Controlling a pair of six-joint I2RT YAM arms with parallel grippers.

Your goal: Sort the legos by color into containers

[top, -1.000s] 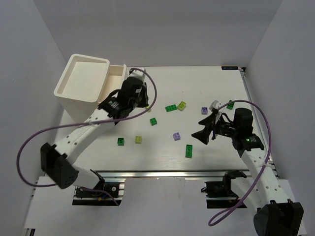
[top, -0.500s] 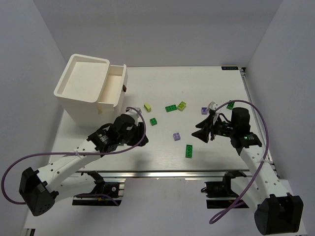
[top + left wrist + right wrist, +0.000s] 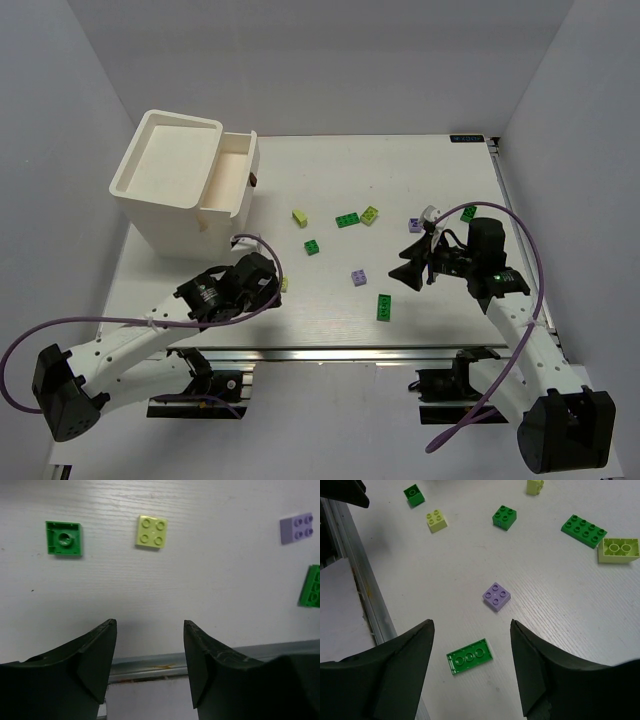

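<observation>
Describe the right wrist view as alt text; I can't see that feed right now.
The right end effector hangs open and empty over the white table. A lavender square brick lies just ahead of it, and an upside-down green brick lies nearer still. Six more green and yellow-green bricks lie scattered farther off.

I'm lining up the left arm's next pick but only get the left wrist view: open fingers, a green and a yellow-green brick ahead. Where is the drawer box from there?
Observer: The cream-white box stands at the far left corner of the table, beyond the left hand; one drawer is pulled out rightward.
Operator: Is the right arm crowding me?
Observer: No. The right hand hovers open over the right half, facing a lavender brick.
Operator: More yellow-green farther out?
Observer: Two: one yellow-green brick right of the drawer, a second yellow-green brick beside a long green brick.
</observation>
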